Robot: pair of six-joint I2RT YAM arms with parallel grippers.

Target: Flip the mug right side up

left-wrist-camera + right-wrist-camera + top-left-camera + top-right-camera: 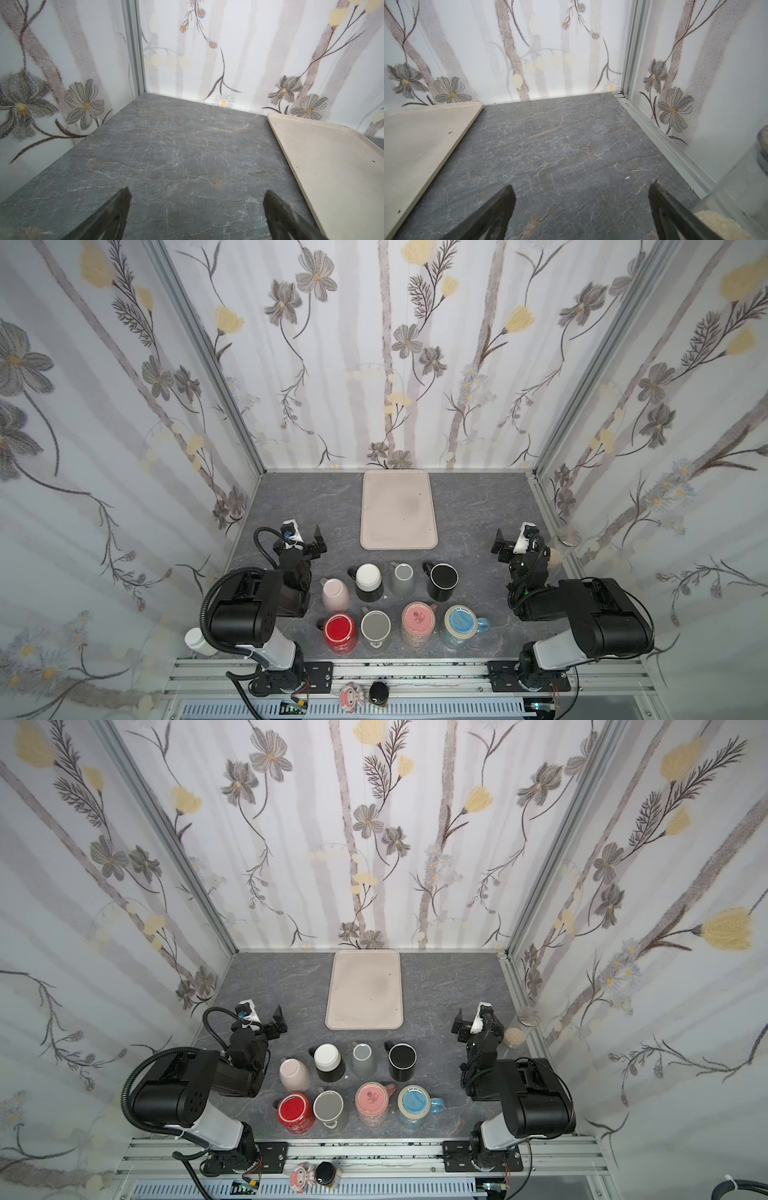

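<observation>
Several mugs stand in two rows at the table's front, seen in both top views. The back row holds a pale pink mug (335, 593), a white-bottomed dark mug (369, 581), a grey mug (402, 578) and a black mug (442, 580). The front row holds red (340, 632), grey (376, 628), pink (418, 624) and blue (461, 624) mugs. Most show their bases upward. My left gripper (308, 541) (196, 193) hovers open behind the rows on the left. My right gripper (508, 546) (581, 189) hovers open on the right. Neither wrist view shows a mug.
A beige tray (399, 510) (332, 166) (415, 141) lies at the back middle, between the two grippers. A clear container (737, 197) with pale grains stands by the right wall. Floral walls close in three sides. A small toy (348, 697) sits on the front rail.
</observation>
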